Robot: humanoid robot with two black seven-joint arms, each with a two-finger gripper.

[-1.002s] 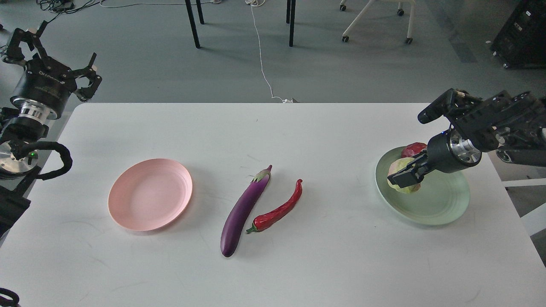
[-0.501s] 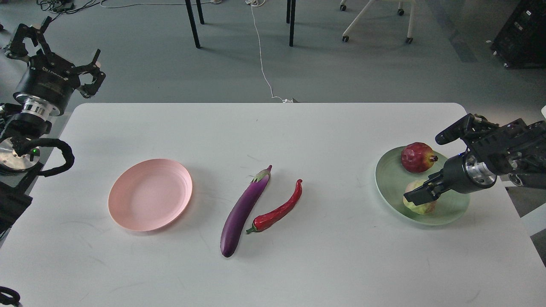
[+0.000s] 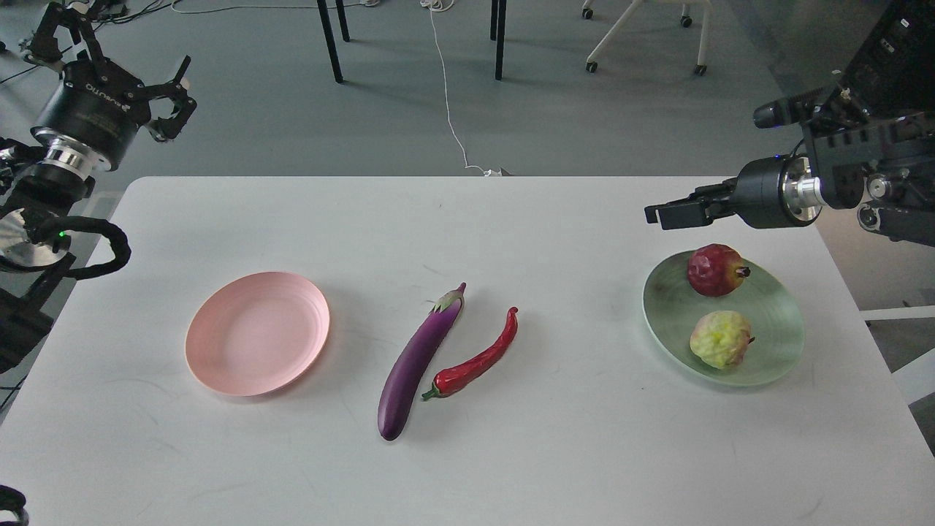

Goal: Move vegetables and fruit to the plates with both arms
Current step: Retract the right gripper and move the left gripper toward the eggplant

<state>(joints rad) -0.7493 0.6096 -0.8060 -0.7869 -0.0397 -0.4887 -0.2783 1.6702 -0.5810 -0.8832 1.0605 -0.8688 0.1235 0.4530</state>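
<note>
White table point(image 3: 555, 467) carried the eggplant point(image 3: 416, 362) nearest, the chili pepper point(image 3: 478, 356) just beside it. Farther lay an empty pink plate point(image 3: 256, 333) and a green plate point(image 3: 774, 343) holding both fruits. Beyond, the right gripper point(image 3: 668, 212) hovered empty, its finger spacing unclear; the left gripper point(image 3: 120, 62) stood splayed wide.

Open worktop point(image 3: 584, 438) was seen along the whole near edge and across the far strip. The pink plate point(image 3: 257, 333) lay bare, with free surface all round it. The middle was blocked by the eggplant point(image 3: 415, 365) and the chili pepper point(image 3: 478, 358), lying side by side and nearly touching at their near ends. The green plate point(image 3: 774, 329) was crowded by the pomegranate point(image 3: 714, 269) and the yellow-green fruit point(image 3: 721, 339). The right pincer point(image 3: 668, 213) was held above the worktop, apart from both fruits.
</note>
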